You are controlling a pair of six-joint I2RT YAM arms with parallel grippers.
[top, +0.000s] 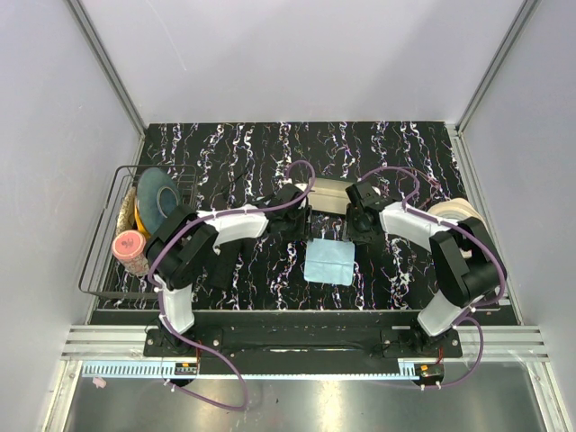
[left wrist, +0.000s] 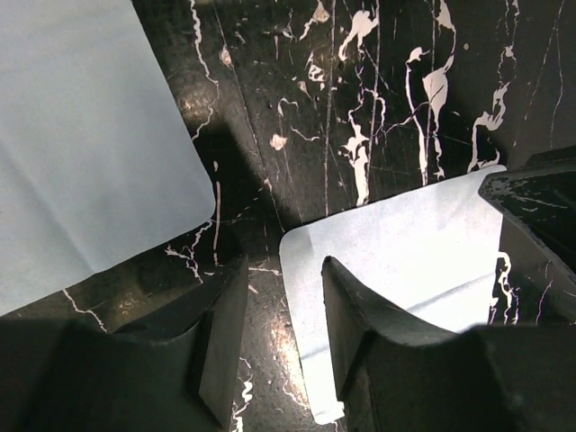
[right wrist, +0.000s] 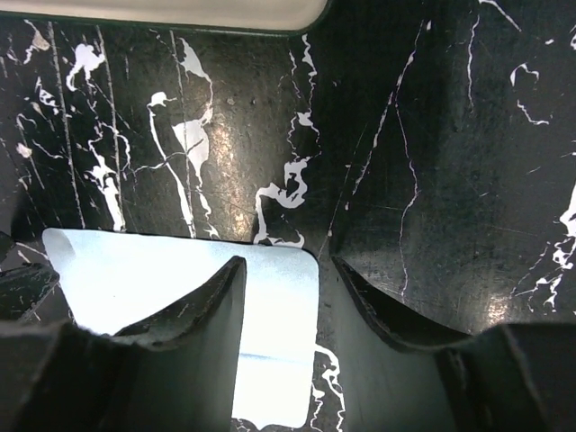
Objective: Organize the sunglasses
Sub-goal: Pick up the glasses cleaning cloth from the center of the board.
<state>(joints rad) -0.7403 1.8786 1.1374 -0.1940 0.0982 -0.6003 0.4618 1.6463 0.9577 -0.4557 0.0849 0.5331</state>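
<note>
No sunglasses show in any view. A light-blue cloth (top: 328, 262) lies flat on the black marbled table, in front of a pale case (top: 328, 193). My left gripper (top: 301, 227) is down at the cloth's far left corner. It is open, one finger on bare table and the other over the cloth (left wrist: 405, 243), with the cloth's edge in the gap (left wrist: 283, 270). My right gripper (top: 358, 229) is down at the far right corner, also open (right wrist: 288, 265). Its left finger rests over the cloth (right wrist: 135, 279), and its right finger is beyond the edge. Nothing is held.
A wire rack (top: 101, 261) at the left holds round plates (top: 157, 196) and a pink-lidded jar (top: 130, 247). A pale roll (top: 457, 212) sits at the right behind the right arm. The case's rim shows at the top of the right wrist view (right wrist: 162, 11).
</note>
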